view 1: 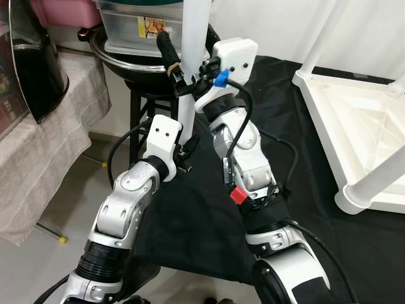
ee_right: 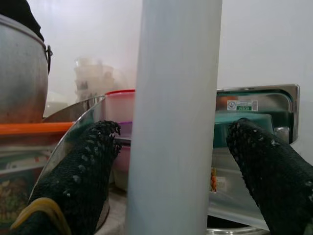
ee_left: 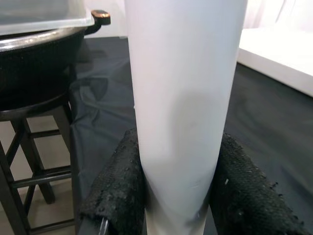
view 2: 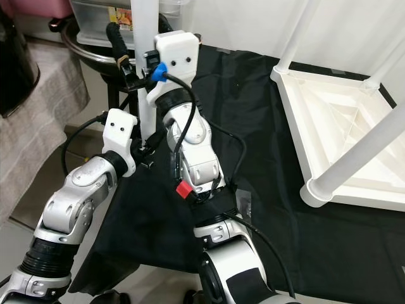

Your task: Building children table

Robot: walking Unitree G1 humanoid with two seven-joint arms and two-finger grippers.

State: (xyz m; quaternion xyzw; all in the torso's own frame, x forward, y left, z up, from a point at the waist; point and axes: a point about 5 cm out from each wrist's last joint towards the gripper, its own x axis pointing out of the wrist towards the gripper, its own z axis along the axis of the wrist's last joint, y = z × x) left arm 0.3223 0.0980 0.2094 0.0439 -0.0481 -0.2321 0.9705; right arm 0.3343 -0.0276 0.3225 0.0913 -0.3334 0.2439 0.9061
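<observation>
A white tubular table leg stands upright in front of me, held low down by my left gripper. In the left wrist view both black fingers press against the leg, so that gripper is shut on it. Higher up, my right gripper straddles the same leg; its fingers stand open with a small gap on each side. The white tabletop lies upside down at the right, with a fitted leg sticking up.
A black stool just beyond the leg carries a dark pan with a clear plastic box. At the left is a towel-covered surface. A black cloth covers the table under the tabletop.
</observation>
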